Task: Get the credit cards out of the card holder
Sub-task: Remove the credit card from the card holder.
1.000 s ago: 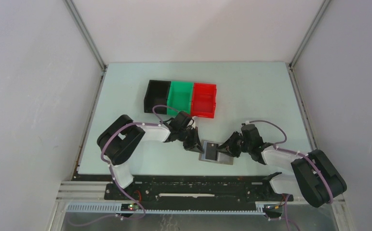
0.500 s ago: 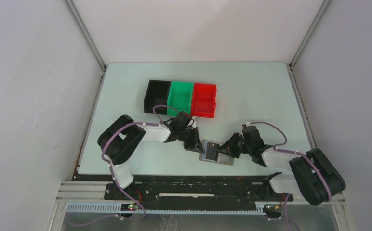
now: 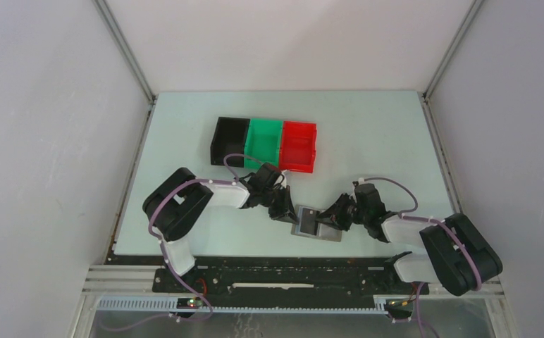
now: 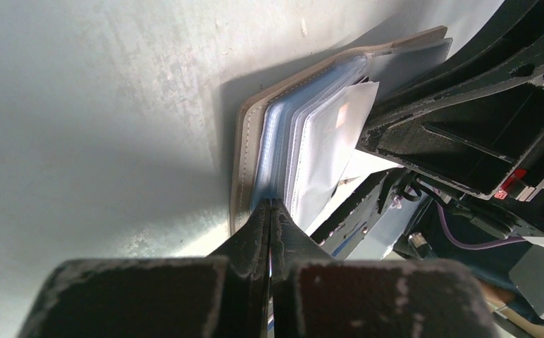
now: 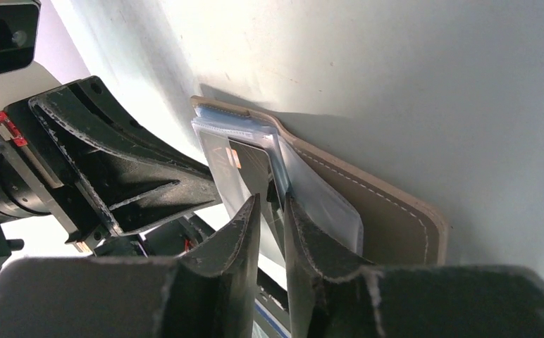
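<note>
One card holder [image 3: 316,225], one dark credit card [image 5: 251,169] showing in it; one black bin [image 3: 228,141], one green bin [image 3: 265,143], one red bin [image 3: 299,146].

No words, numbers or brand marks can be read; the card holder [image 3: 316,224], its clear sleeves [image 4: 311,141] and the dark card [image 5: 251,169] inside carry no legible print, only a small blurred orange patch

The taupe folding card holder [image 5: 389,211] has a matt, leather-like cover with stitched edges; its clear plastic sleeves [image 4: 311,141] are glossy. The pale table [image 4: 114,105] looks matt and faintly scuffed, the row of coloured plastic bins [image 3: 266,144] smooth.
</note>
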